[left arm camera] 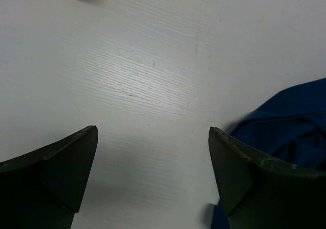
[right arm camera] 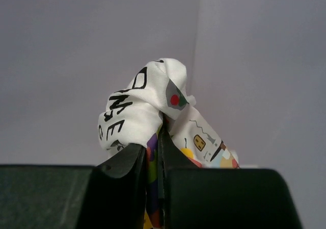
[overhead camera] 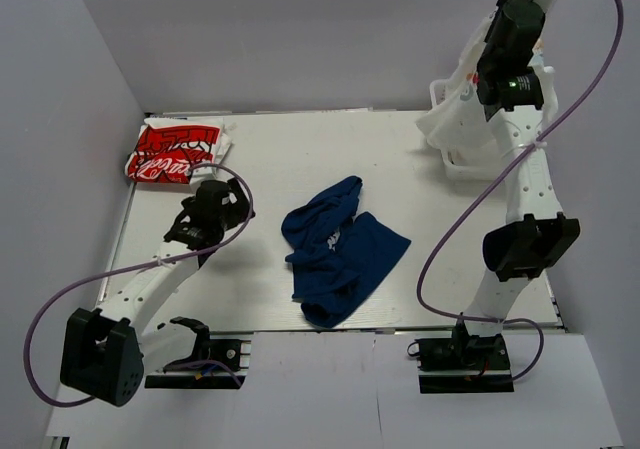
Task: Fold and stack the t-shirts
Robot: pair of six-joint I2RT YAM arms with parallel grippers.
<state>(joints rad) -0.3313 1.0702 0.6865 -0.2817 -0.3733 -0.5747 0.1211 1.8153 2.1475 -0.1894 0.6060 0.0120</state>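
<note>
Your right jaws are pinched shut on a bunch of a white printed t-shirt (right arm camera: 147, 111), held high at the far right above the basket (overhead camera: 470, 169), so that one has not reached the desk (overhead camera: 270, 159) yet. Your left jaws stand wide apart with nothing in them, low over bare desk, just left of the navy t-shirt (overhead camera: 340, 254), which lies crumpled mid-desk, unfolded. In the far left corner the red-and-white t-shirt (overhead camera: 175, 151) looks folded, the only start of a stack. I'd judge you early on: most folding remains.
</note>
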